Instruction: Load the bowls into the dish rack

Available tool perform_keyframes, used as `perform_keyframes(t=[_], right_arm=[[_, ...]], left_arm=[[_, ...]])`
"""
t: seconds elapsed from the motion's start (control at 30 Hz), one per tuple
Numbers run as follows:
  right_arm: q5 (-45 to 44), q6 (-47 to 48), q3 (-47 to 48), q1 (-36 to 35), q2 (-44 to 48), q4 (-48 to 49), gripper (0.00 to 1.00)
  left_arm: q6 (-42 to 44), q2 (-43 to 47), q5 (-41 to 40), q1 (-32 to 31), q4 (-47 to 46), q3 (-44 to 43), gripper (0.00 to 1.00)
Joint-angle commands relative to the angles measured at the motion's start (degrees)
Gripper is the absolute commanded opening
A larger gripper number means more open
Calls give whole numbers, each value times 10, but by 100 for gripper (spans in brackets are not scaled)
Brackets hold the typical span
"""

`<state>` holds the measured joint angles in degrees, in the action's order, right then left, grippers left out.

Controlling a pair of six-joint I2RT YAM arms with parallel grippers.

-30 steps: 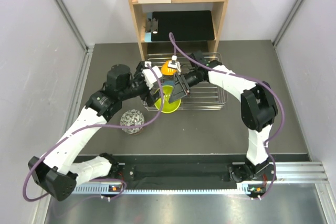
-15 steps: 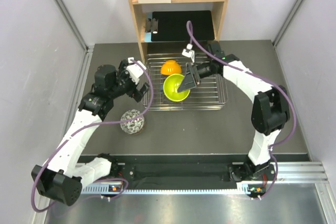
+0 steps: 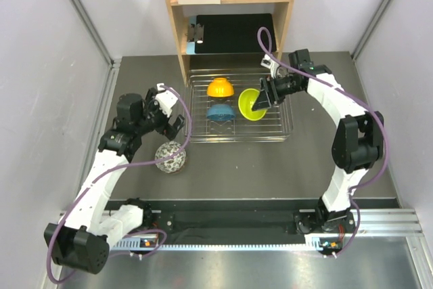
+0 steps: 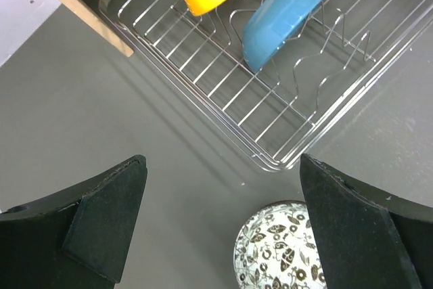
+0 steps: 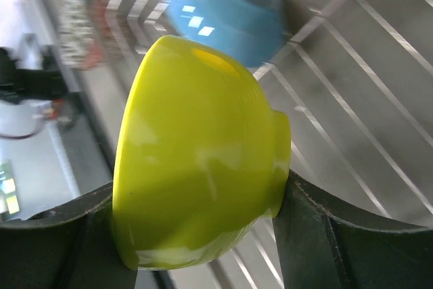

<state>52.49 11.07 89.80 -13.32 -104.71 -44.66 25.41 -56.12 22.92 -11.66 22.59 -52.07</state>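
Four bowls in sight, one wire rack, two arms. The orange bowl (image 3: 220, 87) and the blue bowl (image 3: 220, 112) stand tilted on edge among the thin tines of the silver dish rack (image 3: 274, 126), one behind the other. The right end effector (image 5: 199, 184) is clamped on the lime-green bowl (image 3: 254, 103), a glossy, smooth-walled thing tipped on its side over the rack, just right of the blue one. The left end effector (image 4: 222, 162) is spread wide and holds nothing, hanging above the dark matte table (image 3: 270, 167) off the rack's left corner. The white bowl with the dark leaf-and-flower pattern (image 3: 170, 158) sits on the table near that corner, outside the rack.
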Motion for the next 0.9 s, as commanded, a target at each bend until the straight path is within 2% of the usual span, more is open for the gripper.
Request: perform_keyframes(t=[0.0,0.43,0.6,0.87], right_arm=[[-92,35,8,2,49,24,7],[-334,-5,-14,-1,64,119,8],[-433,-7,-30,-27,64,145,8],[-576,-3,-36,-86,43,178,8]], left_arm=[[2,15,2,4,3,15,99],[2,50,4,5,22,48,99],[3,60,-3,5,29,58,99],[-2,60,-72,6,33,74,99]])
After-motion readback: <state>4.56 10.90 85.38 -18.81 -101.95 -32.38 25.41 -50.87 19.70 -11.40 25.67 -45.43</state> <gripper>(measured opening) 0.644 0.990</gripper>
